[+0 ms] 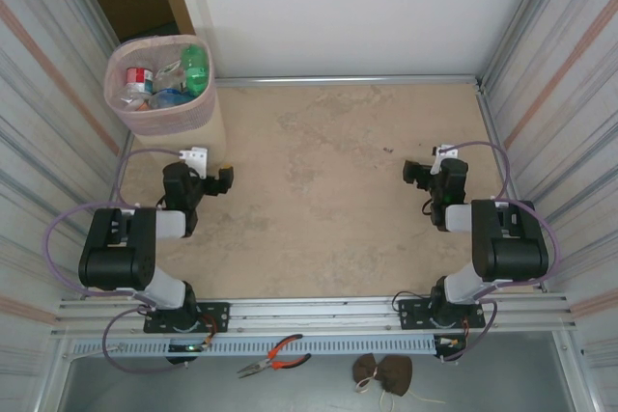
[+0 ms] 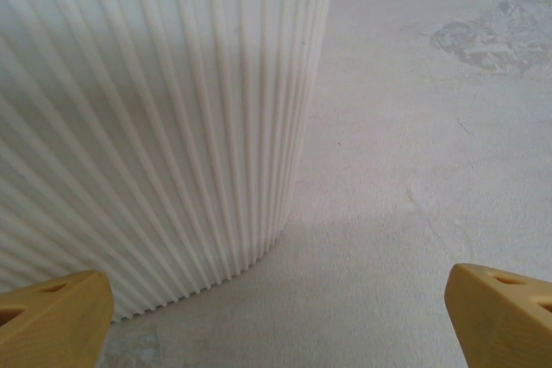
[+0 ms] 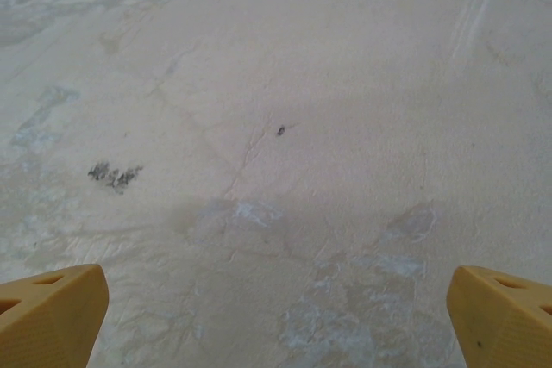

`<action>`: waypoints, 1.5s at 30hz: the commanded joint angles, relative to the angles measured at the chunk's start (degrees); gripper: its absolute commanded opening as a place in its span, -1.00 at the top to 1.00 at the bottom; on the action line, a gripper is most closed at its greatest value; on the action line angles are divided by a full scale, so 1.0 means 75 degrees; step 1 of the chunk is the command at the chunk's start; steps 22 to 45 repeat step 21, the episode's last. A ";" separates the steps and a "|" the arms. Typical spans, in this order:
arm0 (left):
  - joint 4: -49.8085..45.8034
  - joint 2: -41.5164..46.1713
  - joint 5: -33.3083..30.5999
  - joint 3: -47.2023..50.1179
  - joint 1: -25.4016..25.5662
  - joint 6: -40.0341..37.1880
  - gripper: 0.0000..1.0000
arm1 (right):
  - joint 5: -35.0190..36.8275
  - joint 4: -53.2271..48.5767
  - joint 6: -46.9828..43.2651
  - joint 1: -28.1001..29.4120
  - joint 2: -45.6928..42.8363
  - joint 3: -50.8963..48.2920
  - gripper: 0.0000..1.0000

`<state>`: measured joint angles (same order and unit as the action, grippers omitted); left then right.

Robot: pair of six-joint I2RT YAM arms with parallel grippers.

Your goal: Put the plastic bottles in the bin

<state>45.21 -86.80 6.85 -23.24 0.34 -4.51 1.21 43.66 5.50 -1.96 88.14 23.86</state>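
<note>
Right now your bottles (image 1: pixel 169 79) lie inside the bin (image 1: pixel 116 103), which stands at the far left corner of the table (image 1: pixel 328 200). You can pick out a green one (image 1: pixel 196 65) on the bin's right side and a red-labelled one (image 1: pixel 138 79) on its left, with the others jumbled between them inside the pink liner (image 1: pixel 183 115). Your left gripper (image 1: pixel 224 181) sits low on the left half of the table, just near of the bin and slightly to its right. From the left wrist you see the bin's ribbed beige wall (image 2: pixel 155 127) rising close ahead on the left, and the left gripper (image 2: pixel 276 316) spread wide, its yellow fingers (image 2: pixel 52 321) at the two lower corners with bare table between them, so it holds nothing. Your right gripper (image 1: pixel 415 174) rests over the right half of the table, well apart from the bin. From the right wrist it (image 3: pixel 276 316) is likewise fully spread, fingers (image 3: pixel 504 312) far apart over mottled tabletop, gripping nothing. Red-handled pliers (image 1: pixel 275 356) lie on the near ledge in front of the arm bases.
</note>
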 commanded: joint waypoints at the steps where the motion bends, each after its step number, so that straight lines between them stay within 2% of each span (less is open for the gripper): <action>1: -0.0110 -0.0037 -0.0058 -0.0122 -0.0059 0.0036 -0.97 | -0.0126 0.0347 -0.0065 -0.0042 0.0037 -0.0081 -0.98; 45: -0.0016 0.0016 -0.0094 -0.0053 -0.0045 0.0028 -0.97 | -0.0137 0.0323 -0.0071 -0.0035 0.0037 -0.0072 -0.98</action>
